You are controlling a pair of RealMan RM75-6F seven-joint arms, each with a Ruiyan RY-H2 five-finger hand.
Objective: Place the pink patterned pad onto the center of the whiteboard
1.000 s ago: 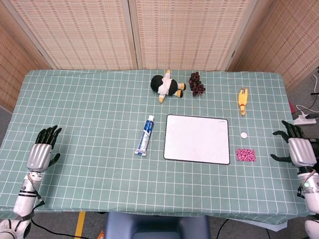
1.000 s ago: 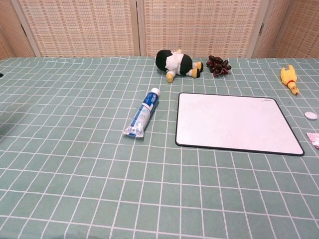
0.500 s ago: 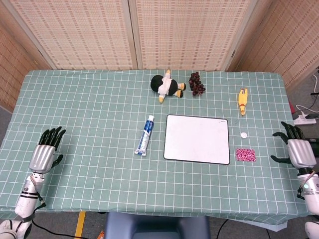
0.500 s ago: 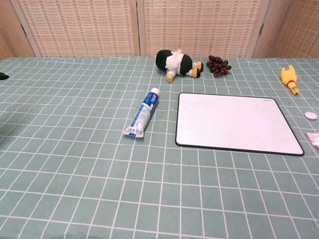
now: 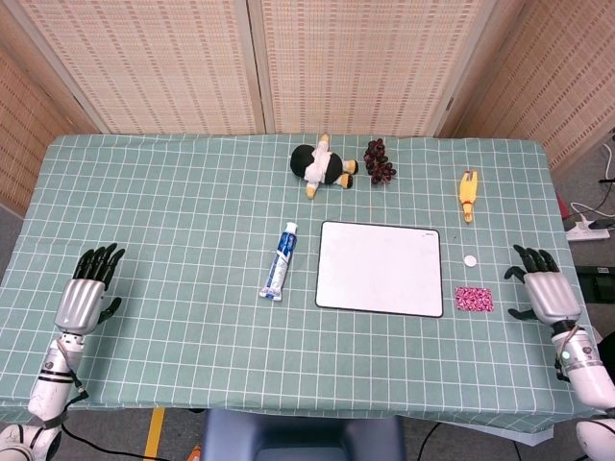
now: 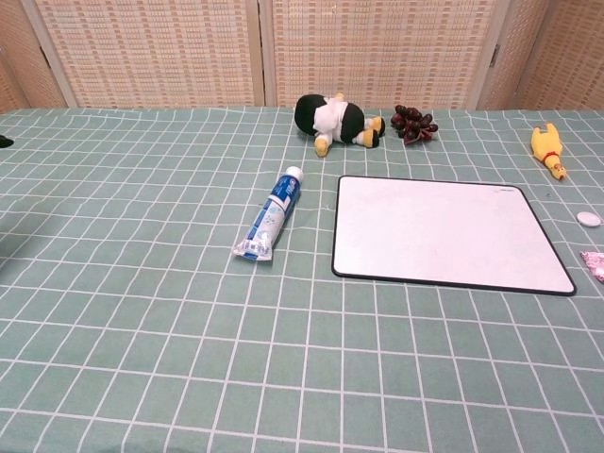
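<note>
The pink patterned pad (image 5: 474, 299) lies flat on the green checked cloth, just right of the whiteboard (image 5: 381, 267); only its edge (image 6: 595, 263) shows at the chest view's right border. The whiteboard (image 6: 448, 231) is bare. My right hand (image 5: 542, 289) hovers right of the pad, a short gap away, fingers apart and holding nothing. My left hand (image 5: 87, 292) rests near the table's left edge, fingers spread and empty. Neither hand shows clearly in the chest view.
A toothpaste tube (image 5: 280, 260) lies left of the whiteboard. A black and white plush toy (image 5: 320, 166) and dark grapes (image 5: 379, 160) sit behind it. A yellow rubber chicken (image 5: 467, 194) and a small white disc (image 5: 470, 259) lie right of the board.
My right hand has moved left toward the pink pad. My left hand has stayed in place. The objects have stayed put.
</note>
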